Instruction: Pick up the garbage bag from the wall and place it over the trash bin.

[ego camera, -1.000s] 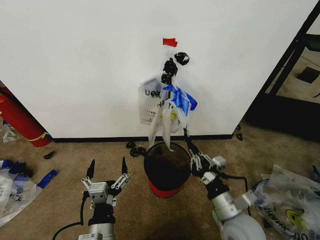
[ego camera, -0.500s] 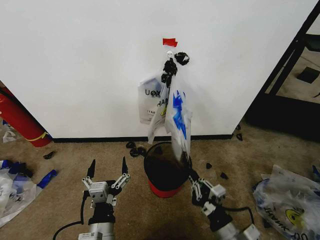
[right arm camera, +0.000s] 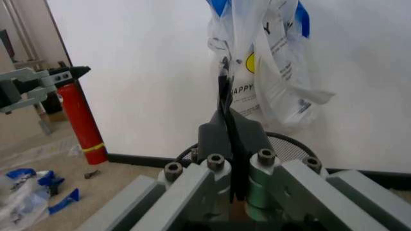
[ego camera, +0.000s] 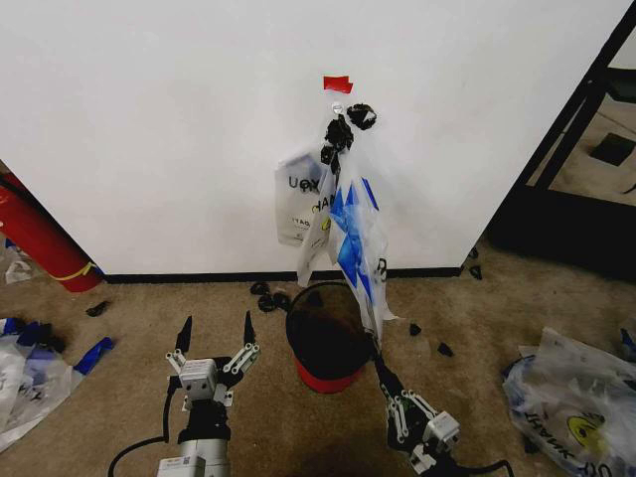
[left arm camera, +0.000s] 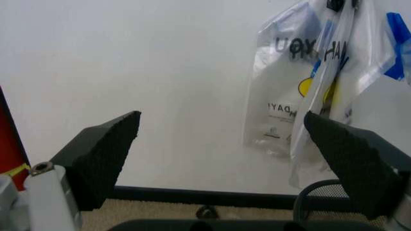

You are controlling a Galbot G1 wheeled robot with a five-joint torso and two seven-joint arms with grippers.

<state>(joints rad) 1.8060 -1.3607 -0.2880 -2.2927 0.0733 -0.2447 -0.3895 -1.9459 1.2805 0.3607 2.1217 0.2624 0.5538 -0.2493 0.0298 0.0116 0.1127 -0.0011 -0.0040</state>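
the garbage bag (ego camera: 353, 234) hangs on the wall (ego camera: 149, 129), bunched at a hook above the trash bin (ego camera: 328, 333), so nothing is over the bin yet. my right gripper (ego camera: 383, 370) sits low beside the bin, fingers pressed together; they pinch the bag's lower end. my left gripper (ego camera: 214, 333) waits spread wide, left of the bin. i judge unhooking and draping remain.

The garbage bag (ego camera: 353, 238) is translucent whitish with blue bands, black lettering and a yellow smiley, against the white wall (ego camera: 169, 129); the trash bin (ego camera: 331, 338) is black mesh on red.
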